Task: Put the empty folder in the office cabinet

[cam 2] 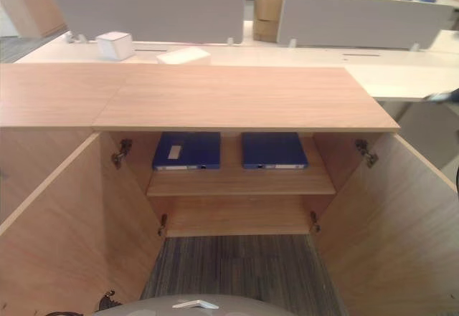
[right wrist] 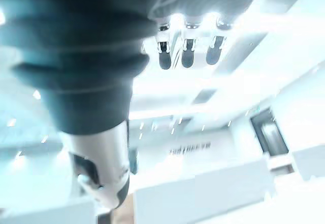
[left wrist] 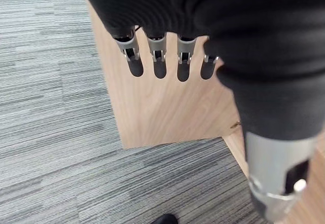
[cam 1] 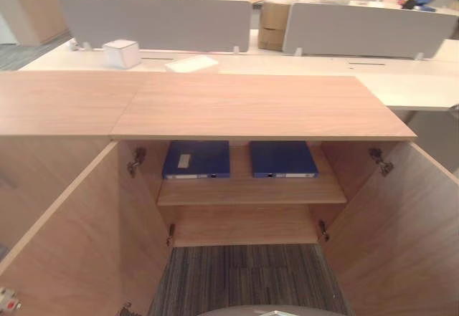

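Left hand point(left wrist: 167, 56) hanging low beside the open left door point(left wrist: 162, 107), fingers straight and relaxed, holding nothing; striped carpet point(left wrist: 51, 132) underneath. Right hand point(right wrist: 188, 51) raised and turned toward the ceiling lights, fingers likewise loose and straight, nothing between them.

Further out, in the head views: cabinet point(cam 1: 258, 108) standing wide open, left door and right door point(cam 1: 401, 237) both swung toward the robot. On the upper shelf point(cam 1: 251, 187), two blue folders lying flat, spines forward: left folder point(cam 1: 196, 160) and right folder point(cam 1: 282, 159), side by side with a narrow gap between, apart from each other. Lower compartment bare. Behind the cabinet, a pale tabletop point(cam 1: 401, 79) with a small white box point(cam 1: 122, 53), a flat white sheet point(cam 1: 191, 64) and grey divider screens point(cam 1: 158, 22).

Judged from this: placing step looks finished, both folders already inside and both hands free. Cannot tell from here which of the two is the empty one. Next move, if any, likely closing the doors: calls for bringing each hand round to the outer face of its door and pushing with flat fingers, keeping clear of the hinges point(cam 1: 135, 161).
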